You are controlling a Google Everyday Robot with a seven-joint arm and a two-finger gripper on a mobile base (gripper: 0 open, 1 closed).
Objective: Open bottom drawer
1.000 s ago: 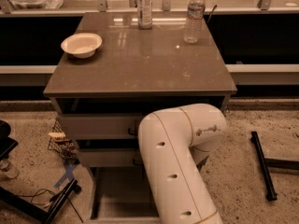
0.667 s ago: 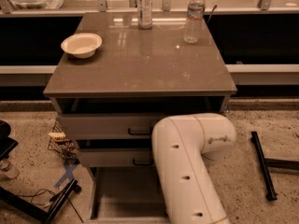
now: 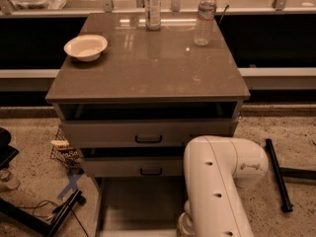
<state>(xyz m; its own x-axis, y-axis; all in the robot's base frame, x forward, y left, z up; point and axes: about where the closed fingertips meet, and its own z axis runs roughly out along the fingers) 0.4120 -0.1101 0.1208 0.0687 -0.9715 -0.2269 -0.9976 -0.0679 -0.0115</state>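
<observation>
1. The white arm has swung rightward, but is still over the right side of the drawer fronts.
2. The bottom drawer stays pulled out beneath the middle drawer, so the task looks done.
3. The hand is hidden low behind the arm; I cannot tell its state.

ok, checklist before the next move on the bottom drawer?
1. Grey-beige bottom drawer pulled out: ok, pale interior shows under the middle drawer front.
2. Fully open: cannot tell, its front lies past the lower edge.
3. Gripper position: cannot tell, not in view; white arm runs off the lower edge over the drawer's right side.
4. Cream bowl and two clear plastic bottles upright on brown tabletop: ok.
5. Black bar on floor, apart from drawer: ok.
</observation>
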